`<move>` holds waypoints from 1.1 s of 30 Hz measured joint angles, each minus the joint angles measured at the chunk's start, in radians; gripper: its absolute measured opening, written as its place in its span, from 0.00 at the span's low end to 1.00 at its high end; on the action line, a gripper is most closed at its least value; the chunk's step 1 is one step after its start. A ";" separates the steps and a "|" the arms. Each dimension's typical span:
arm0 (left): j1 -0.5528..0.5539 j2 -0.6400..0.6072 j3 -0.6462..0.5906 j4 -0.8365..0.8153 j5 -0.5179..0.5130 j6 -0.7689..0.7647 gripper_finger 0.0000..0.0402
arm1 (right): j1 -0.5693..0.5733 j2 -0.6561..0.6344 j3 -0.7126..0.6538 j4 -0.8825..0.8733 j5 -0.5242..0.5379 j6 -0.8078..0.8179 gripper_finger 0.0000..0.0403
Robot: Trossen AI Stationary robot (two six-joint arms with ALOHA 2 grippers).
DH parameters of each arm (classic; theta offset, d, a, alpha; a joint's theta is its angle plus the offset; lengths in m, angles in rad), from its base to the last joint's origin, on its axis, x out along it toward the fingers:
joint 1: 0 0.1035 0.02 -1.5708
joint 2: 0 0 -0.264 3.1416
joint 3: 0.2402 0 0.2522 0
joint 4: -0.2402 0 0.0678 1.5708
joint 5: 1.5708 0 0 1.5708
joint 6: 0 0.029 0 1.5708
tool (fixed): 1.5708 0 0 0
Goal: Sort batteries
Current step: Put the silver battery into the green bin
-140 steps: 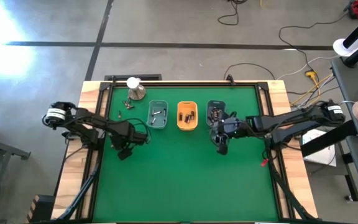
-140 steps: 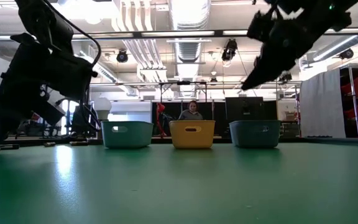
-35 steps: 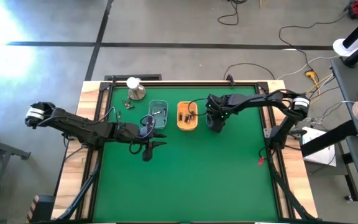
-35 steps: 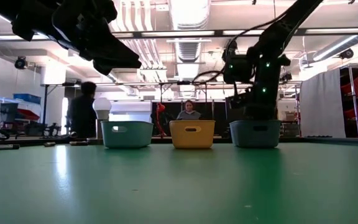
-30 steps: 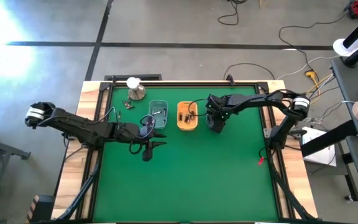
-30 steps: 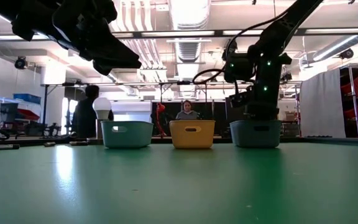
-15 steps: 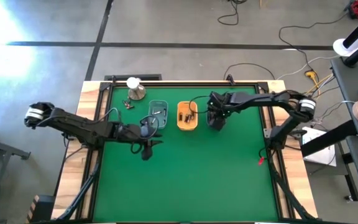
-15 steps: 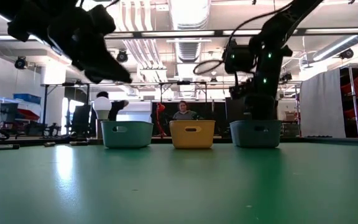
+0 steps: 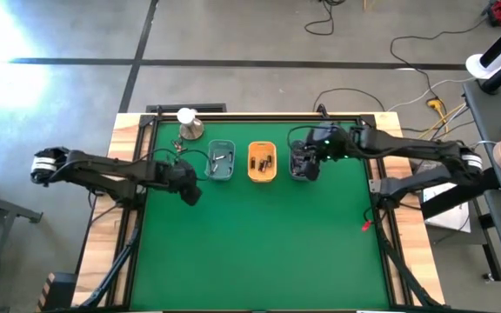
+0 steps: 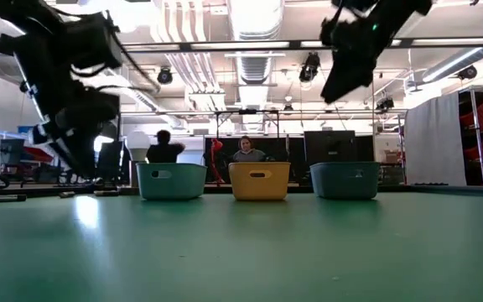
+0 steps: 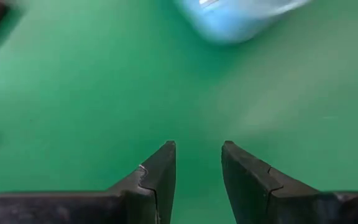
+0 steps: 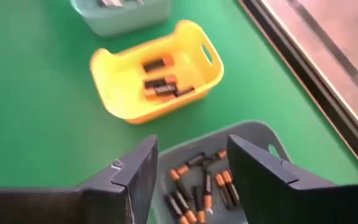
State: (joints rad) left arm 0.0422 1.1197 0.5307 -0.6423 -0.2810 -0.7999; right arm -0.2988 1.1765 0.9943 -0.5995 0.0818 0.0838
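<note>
Since the frame half a second earlier, the left claw (image 9: 191, 193) has been drawn back from in front of the blue-grey tray (image 9: 221, 161) toward the surface's left edge. The right claw (image 9: 302, 167) has been lifted above the dark grey tray (image 9: 301, 162), where it earlier reached down into it.

Landmark: yellow tray (image 9: 262, 162), middle of a row of three on the green surface (image 9: 259, 243).

- Left claw (image 11: 197, 168): fingers parted, nothing held between them, bare green mat seen below; placed well to the left of the yellow tray, beyond the blue-grey tray (image 11: 238, 18).
- Right claw (image 12: 188, 168): fingers spread apart and empty, hung just right of the yellow tray (image 12: 157, 71), over the dark grey tray (image 12: 229, 168).
- Batteries (image 12: 197, 183): a loose heap of dark cells with coppery ends is seen in the dark grey tray. A few more batteries (image 12: 160, 81) lie inside the yellow tray. Some silvery pieces are seen in the blue-grey tray (image 12: 120, 12), blurred.
- Small loose items (image 9: 178, 147) lie on the surface left of the blue-grey tray; kind cannot be told.
- Metal dome with white ball (image 9: 189, 123) stands behind and left of the tray row.
- Low view: the three trays are seen in line, yellow tray (image 10: 259, 180) central; two people (image 10: 248, 151) are seen in the room behind.
</note>
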 joint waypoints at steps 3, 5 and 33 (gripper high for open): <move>0.048 0.021 0.015 -0.105 0.003 -0.054 0.27 | 0.028 -0.054 -0.002 -0.001 0.000 0.024 0.44; 0.079 0.040 0.033 -0.138 0.011 -0.053 0.27 | 0.042 -0.076 -0.002 -0.001 0.000 0.034 0.43; 0.515 0.182 0.096 -0.461 0.182 0.276 0.31 | 0.237 -0.095 -0.085 -0.075 0.131 0.123 0.40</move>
State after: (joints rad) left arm 0.5567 1.3021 0.6266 -1.1034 -0.0993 -0.5243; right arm -0.0619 1.0813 0.9093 -0.6749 0.2128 0.2071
